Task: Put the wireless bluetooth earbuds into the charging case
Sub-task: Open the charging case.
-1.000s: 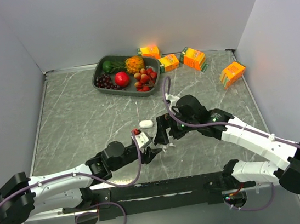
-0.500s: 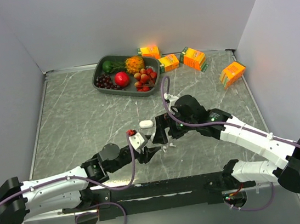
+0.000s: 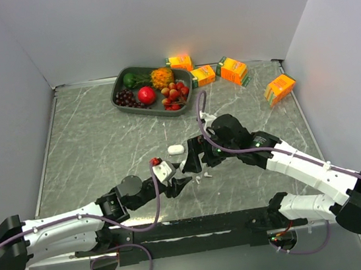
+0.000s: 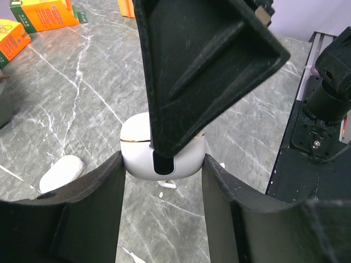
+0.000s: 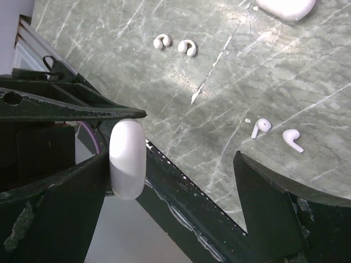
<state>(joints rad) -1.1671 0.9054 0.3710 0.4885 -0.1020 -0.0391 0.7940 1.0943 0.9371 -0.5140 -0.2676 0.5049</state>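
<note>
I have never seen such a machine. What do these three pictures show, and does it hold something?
These are two robot arms fixed at the near edge of a grey table. One picture looks down from above. The other two come from a small camera on each wrist. The left gripper holds a white charging case. The right gripper is open and holds nothing. On the table lie four tiny white earbuds, a second white case, a dark tray of fruit and orange cartons.
</note>
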